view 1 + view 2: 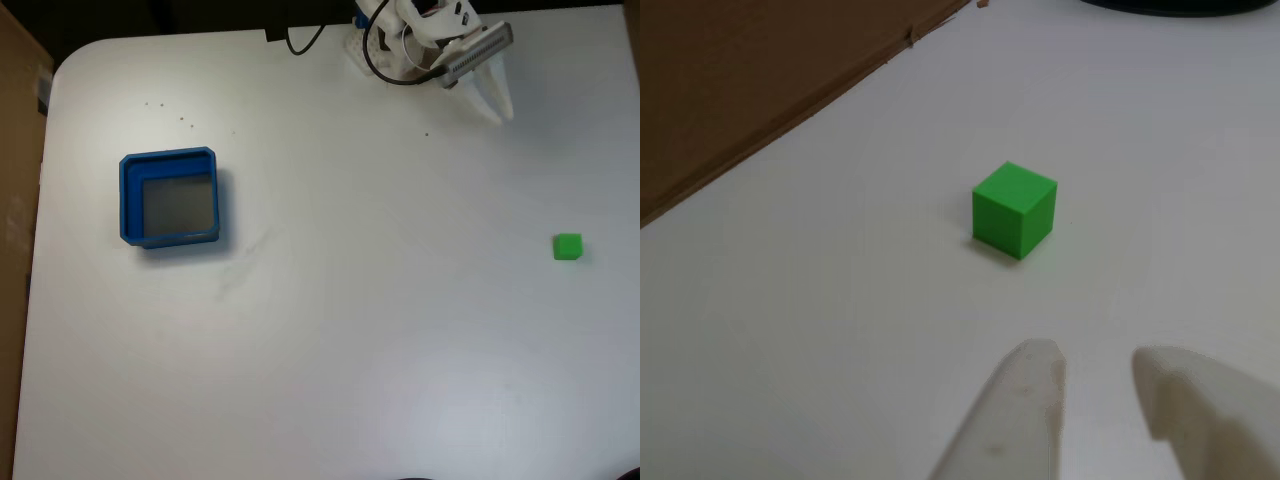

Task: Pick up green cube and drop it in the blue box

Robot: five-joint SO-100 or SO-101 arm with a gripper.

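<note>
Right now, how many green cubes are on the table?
1. The green cube sits alone at the table's right side in the fixed view, far from the blue box.

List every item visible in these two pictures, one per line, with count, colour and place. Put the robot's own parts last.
small bright green cube: one, green, on the table at the right of the fixed view, far from the box; also ahead of the fingertips in the other view.
square shallow blue plastic box: one, blue walls with a grey floor, left of centre in the fixed view, nothing inside.
white table: one, white, under everything.
brown cardboard sheet: one, brown, upper left of the other view.
black cable: one, black, top edge of the fixed view.
arm: one, white, top right of the fixed view.
gripper: one, white, fingers apart, holding nothing, short of the cube.
</note>
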